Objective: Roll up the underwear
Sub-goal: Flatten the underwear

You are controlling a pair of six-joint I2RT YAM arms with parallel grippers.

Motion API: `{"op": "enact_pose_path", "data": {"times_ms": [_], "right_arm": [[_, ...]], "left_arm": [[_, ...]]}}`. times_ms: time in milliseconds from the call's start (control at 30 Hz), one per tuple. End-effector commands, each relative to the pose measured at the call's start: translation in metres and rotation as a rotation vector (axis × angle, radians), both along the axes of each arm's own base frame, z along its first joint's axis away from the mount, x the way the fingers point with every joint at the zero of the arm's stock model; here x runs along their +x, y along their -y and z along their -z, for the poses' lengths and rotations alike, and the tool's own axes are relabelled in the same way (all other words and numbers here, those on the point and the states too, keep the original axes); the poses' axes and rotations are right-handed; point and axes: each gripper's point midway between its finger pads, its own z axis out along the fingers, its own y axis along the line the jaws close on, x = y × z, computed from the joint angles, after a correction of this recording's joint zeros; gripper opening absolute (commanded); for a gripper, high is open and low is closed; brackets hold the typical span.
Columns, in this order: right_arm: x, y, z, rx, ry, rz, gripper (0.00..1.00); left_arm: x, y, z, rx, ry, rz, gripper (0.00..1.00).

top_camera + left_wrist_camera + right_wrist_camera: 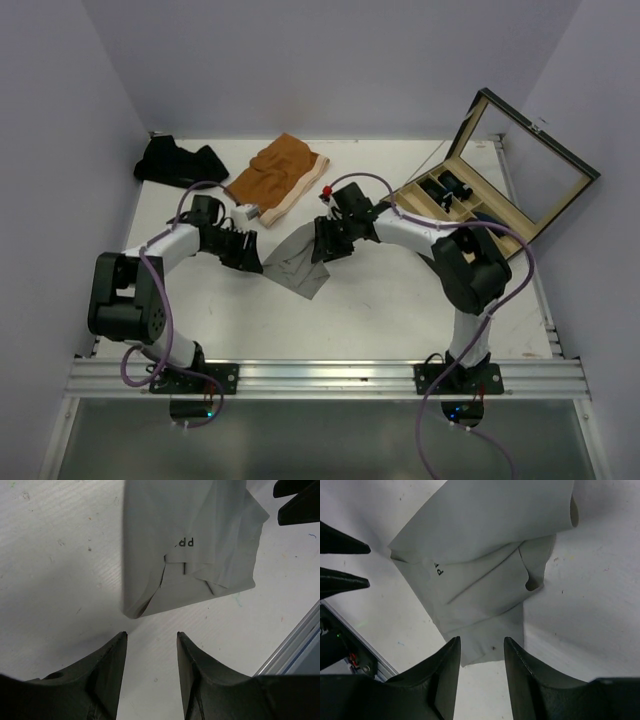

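Underwear (300, 265), the light grey piece, lies flat on the table (400, 300) at the centre of the top view, between the left gripper (255, 262) and the right gripper (322, 245). In the left wrist view it fills the upper middle, just beyond parted, empty fingers. In the right wrist view its lower corner reaches the gap between spread fingertips, which clamp nothing.
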Motion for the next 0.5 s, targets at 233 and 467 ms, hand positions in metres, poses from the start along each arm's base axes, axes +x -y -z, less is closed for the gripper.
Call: {"op": "enact_pose_path", "data": {"times_ms": [233, 467], "right_arm": [[0.030, -0.015, 0.022, -0.025, -0.033, 0.132, 0.41], [0.036, -0.019, 0.023, -0.026, -0.034, 0.136, 0.35]], "left_arm": [[0.011, 0.007, 0.008, -0.039, -0.024, -0.006, 0.48], [0.013, 0.008, 0.024, -0.040, -0.081, -0.025, 0.47]]}}
